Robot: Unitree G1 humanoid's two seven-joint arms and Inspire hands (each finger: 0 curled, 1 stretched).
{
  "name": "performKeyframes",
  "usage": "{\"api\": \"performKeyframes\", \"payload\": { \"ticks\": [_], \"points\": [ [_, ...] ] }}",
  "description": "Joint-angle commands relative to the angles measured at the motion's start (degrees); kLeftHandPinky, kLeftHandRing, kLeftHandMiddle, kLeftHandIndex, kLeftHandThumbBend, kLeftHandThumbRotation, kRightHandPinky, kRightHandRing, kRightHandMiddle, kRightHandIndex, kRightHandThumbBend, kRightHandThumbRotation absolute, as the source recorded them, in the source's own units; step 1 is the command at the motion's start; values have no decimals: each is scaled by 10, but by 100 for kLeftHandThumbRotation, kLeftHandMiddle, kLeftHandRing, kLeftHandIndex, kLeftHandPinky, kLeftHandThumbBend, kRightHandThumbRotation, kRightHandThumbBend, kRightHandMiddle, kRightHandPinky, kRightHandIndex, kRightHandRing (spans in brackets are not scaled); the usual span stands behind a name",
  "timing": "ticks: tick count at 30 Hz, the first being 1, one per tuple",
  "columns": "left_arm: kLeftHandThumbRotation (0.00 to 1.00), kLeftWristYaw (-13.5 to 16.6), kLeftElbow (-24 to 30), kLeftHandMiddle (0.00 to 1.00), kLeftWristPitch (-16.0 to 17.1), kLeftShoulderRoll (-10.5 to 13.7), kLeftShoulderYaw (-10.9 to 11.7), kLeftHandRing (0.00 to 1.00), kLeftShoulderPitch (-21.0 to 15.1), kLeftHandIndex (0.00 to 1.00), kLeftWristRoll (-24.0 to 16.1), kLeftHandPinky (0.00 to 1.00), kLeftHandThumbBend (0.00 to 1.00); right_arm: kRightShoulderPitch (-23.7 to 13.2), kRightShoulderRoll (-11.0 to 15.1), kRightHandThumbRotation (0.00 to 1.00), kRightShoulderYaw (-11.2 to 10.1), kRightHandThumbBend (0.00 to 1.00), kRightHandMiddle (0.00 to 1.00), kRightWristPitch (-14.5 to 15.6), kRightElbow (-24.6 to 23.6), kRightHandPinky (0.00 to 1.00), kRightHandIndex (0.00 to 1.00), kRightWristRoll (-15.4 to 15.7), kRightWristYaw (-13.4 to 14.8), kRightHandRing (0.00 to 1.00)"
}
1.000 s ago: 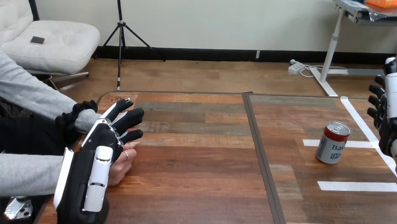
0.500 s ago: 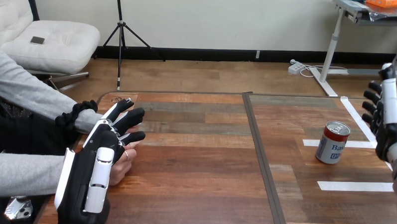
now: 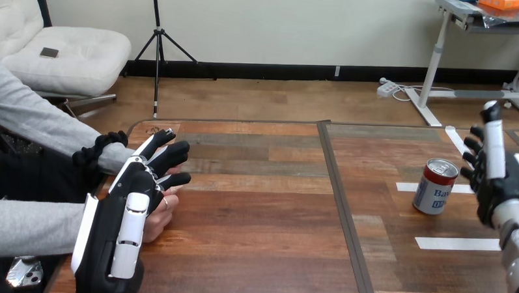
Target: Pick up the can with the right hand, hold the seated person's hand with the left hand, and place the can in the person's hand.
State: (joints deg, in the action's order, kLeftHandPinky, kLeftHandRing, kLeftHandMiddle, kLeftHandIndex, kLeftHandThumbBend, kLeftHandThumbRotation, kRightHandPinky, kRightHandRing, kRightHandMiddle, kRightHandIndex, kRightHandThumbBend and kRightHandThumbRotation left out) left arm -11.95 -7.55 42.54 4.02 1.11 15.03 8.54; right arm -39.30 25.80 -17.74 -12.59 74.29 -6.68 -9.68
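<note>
A red and white can (image 3: pixel 435 186) stands upright on the right half of the wooden table (image 3: pixel 261 212). My right hand (image 3: pixel 496 184) is just to the right of it, open with fingers straight and pointing left, a small gap away from the can. At the left, my left hand (image 3: pixel 133 194) lies over the person's hand (image 3: pixel 159 216) with its fingers stretched out, not curled round it. A second arm of the person comes in above it, its wrist (image 3: pixel 103 151) beside my fingers and its hand hidden under them.
White tape strips (image 3: pixel 459 243) mark the table around the can. A dark seam (image 3: pixel 346 214) splits the table into two halves. The table's left edge runs by the person's arms.
My right hand has moved left and down toward the can, closing most of the gap. The left hand, the person's hands and the can have stayed put.
</note>
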Motion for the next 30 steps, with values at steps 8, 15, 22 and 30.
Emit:
{"api": "performKeyframes", "payload": {
  "ticks": [8,15,22,30],
  "points": [
    [100,5,7,81,9,-2,6,84,-29,85,-5,75,44,-5,-17,96,5,100,96,-13,-2,100,96,10,6,97],
    [100,3,8,81,7,2,7,84,-29,85,-3,74,45,0,-23,92,1,100,97,-15,-2,100,96,7,2,98],
    [100,1,7,81,10,6,9,85,-29,86,-1,75,45,4,-25,89,8,100,97,-19,-2,100,96,16,10,98],
    [100,14,14,80,4,4,11,84,-27,85,-13,76,49,8,-26,86,10,100,98,-23,-1,100,98,18,8,99]
  ]
}}
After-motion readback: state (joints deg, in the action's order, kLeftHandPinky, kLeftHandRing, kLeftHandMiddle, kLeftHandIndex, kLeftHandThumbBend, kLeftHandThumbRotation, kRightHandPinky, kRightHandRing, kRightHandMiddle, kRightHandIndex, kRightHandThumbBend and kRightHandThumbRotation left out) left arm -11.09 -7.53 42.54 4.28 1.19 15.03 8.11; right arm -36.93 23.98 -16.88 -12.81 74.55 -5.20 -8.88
